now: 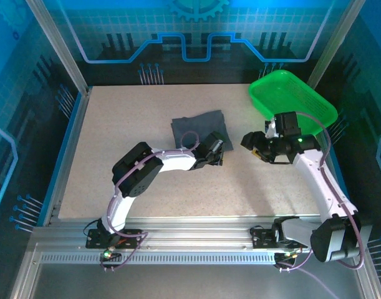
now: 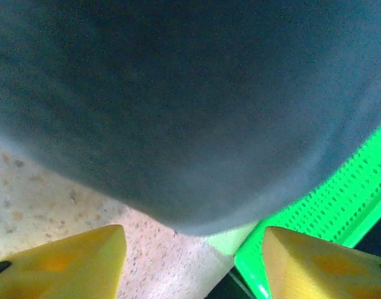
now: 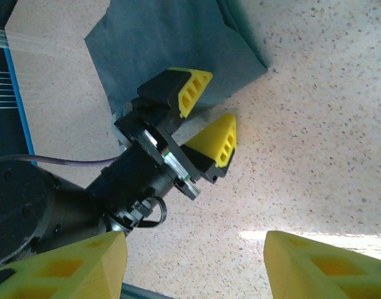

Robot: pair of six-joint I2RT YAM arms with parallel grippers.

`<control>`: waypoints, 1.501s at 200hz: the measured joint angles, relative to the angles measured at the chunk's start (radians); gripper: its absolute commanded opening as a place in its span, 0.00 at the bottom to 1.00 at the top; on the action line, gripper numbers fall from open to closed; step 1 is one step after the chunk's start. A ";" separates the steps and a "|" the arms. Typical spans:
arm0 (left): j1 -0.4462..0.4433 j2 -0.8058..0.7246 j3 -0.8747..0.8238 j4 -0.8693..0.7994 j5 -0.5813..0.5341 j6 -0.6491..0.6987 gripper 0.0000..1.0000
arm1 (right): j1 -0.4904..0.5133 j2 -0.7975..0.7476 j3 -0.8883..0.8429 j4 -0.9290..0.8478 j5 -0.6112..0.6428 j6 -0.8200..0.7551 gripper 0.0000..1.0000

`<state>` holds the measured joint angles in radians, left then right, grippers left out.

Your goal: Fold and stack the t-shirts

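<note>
At the near corner of the t-shirt, the left gripper stands spread and empty. Right of the t-shirt, the right gripper looks spread too.

Left arm stretched toward table centre, left gripper parted, empty, right arm bent inward, right gripper parted, empty, facing left gripper.

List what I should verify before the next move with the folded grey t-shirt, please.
1. Grey t-shirt lies folded on the table: ok.
2. Left gripper open, holding nothing: ok.
3. Right gripper open, holding nothing: ok.
4. Left gripper at the t-shirt's near edge: ok.
5. Left fingers touching the cloth: cannot tell.
6. Green tray stands apart from the t-shirt: ok.
</note>
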<state>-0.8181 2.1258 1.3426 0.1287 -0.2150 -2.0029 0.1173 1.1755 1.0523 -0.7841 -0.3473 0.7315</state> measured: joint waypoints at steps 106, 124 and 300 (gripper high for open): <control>0.278 -0.051 -0.164 0.113 0.017 0.147 0.00 | -0.007 -0.007 -0.006 -0.017 -0.022 -0.003 0.58; 0.406 -0.082 -0.205 0.123 0.100 0.280 0.00 | -0.007 -0.006 -0.006 -0.014 -0.025 -0.003 0.57; 1.015 0.082 0.187 -0.237 0.528 1.188 0.48 | 0.142 0.197 0.087 0.153 -0.020 0.012 0.58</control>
<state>0.1970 2.2078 1.5299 -0.1081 0.3130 -0.8150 0.2596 1.3724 1.1393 -0.6312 -0.3672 0.7433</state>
